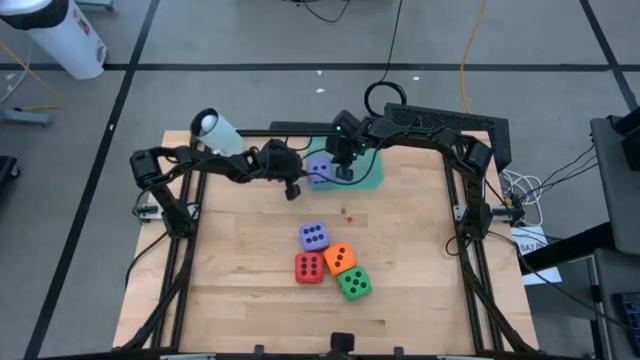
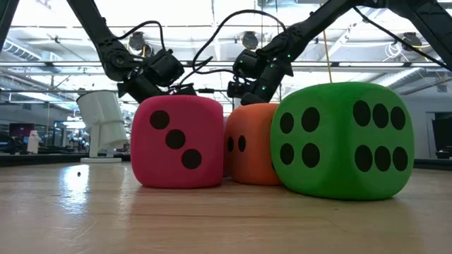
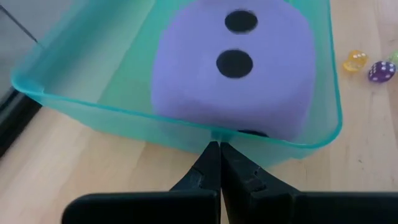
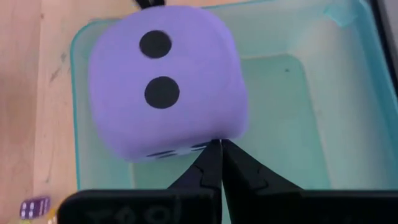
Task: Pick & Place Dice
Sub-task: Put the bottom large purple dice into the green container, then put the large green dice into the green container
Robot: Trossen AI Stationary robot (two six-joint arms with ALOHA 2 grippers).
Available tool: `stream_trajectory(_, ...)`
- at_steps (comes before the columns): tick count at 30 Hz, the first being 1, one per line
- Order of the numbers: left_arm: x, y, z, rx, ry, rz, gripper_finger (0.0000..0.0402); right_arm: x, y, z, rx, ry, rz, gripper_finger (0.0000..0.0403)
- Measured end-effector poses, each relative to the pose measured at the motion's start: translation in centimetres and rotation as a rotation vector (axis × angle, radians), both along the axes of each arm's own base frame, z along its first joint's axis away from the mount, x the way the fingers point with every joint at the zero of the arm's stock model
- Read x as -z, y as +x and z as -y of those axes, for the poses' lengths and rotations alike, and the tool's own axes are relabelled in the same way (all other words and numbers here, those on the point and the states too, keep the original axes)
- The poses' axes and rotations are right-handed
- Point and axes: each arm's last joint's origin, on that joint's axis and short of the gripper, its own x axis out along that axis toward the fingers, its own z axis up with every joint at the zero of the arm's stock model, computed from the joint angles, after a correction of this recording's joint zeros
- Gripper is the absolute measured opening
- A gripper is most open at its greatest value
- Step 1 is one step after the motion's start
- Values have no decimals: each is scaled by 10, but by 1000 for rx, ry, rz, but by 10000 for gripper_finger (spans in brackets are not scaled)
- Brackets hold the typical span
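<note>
Pale wood planking forms the bench (image 1: 250,290), framed by dark rails on a grey taped floor. At the far edge sits a translucent green tray (image 1: 372,178), placed as the drop point. One purple die (image 1: 320,167) already lies inside it, two pips up in the right wrist view (image 4: 163,81), leaning toward one tray wall.

The right gripper (image 4: 217,147) hangs just above that die with its fingers pressed together and nothing between them; the closed tips touch or nearly touch the die's edge, which suggests nudging or a finished release rather than a grasp. The left gripper (image 3: 217,147) rests at the tray's outer wall, fingers likewise pressed together and empty, probably steadying the tray or waiting.

Four dice remain clustered mid-bench, well apart from the tray: a second purple die (image 1: 313,235), a red die (image 1: 309,268), an orange die (image 1: 339,259) and a green die (image 1: 354,284). Several of them touch, so picking one will call for fingers spread wide and a clean approach from above.
</note>
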Motion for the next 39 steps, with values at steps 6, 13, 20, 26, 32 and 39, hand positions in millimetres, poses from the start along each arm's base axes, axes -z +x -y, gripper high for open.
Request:
stream_trajectory(6,-12,-5,1,-11,15,-1,1,-25,-6,-4,44,3,58,5)
stream_trajectory(13,-31,-16,13,13,50,39,1,-48,-18,-15,60,0,44,47)
stream_trajectory(20,-47,-65,35,20,121,124,0,-91,-39,-61,-17,15,7,64)
stream_trajectory(26,-63,-112,59,73,142,299,0,-135,-56,-112,-26,-51,84,68)
stream_trajectory(32,-70,-135,74,73,144,358,0,-144,-79,-161,-73,-153,134,70)
stream_trajectory(39,-74,-146,80,69,138,361,0,-93,-125,-193,-158,-203,470,70)
